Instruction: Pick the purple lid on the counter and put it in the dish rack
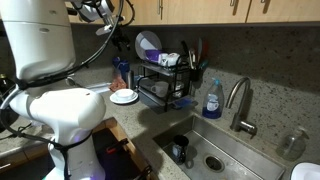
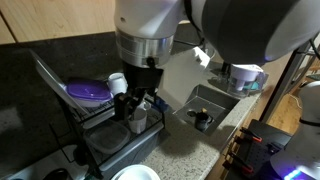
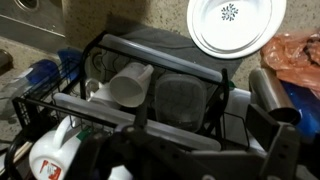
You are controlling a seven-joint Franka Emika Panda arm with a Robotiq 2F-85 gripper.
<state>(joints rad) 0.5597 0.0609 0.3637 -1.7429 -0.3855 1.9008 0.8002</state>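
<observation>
hovering just above the black wire dish rack (image 1: 160, 70), the robot's claw (image 2: 138, 108) hangs with its two dark fingers spread and nothing pinched between them, as an exterior view shows. the purple lid (image 1: 148, 43) is already in the rack, lying nearly flat in the upper tier with a paler patch near its middle. in both exterior views it sits at the end of the rack away from the steel sink (image 1: 215, 150), near the claw but not touching it. a white cup (image 2: 118, 82) stands in the rack just beside the claw's fingers. from the wrist view the same rack fills the frame, a white cup standing next to a clear container (image 3: 180, 100), and a white jug with a red label (image 3: 55, 155) low at the edge. a white round plate (image 1: 124, 97) rests on the grey speckled worktop (image 1: 128, 110) just beside the rack, on the side away from the sink. a utensil holder (image 1: 194, 74) is fixed at the rack's sink end. a blue soap bottle (image 1: 212, 100) stands between the rack and the curved tap (image 1: 240, 100), and a dark cup (image 1: 180, 150) sits in the sink basin.
</observation>
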